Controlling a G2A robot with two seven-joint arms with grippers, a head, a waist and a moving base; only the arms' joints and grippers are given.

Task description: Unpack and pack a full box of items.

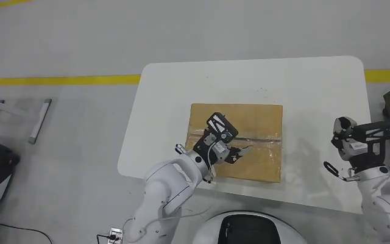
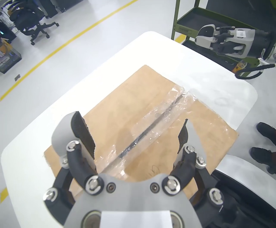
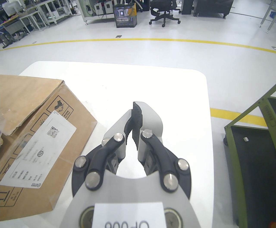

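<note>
Left claw (image 2: 131, 121) spread wide and holding nothing, poised over the near end of the cardboard box (image 2: 129, 101), one finger either side of the taped centre seam; can't tell whether the tips touch the cardboard. Box sits mid-counter (image 1: 244, 79), flaps down, w/ crinkled clear tape (image 2: 159, 116) running along the seam and a dark line showing through its length. Right claw (image 3: 134, 116) pressed together, pads meeting, nothing between them, hanging over the bare right side of the counter, well apart from the box. From that side, the box's side wall carries a white shipping label (image 3: 41, 151) and printed handling symbols; its top edge near the corner looks dented and ragged. Nothing lies between the left claw and the seam. Beyond the counter's right edge stands a green metal cart (image 3: 254, 140); a yellow floor line (image 1: 67, 80) runs past the far side, w/ an office chair (image 3: 165, 13) and workbenches in the bkgd.
</note>
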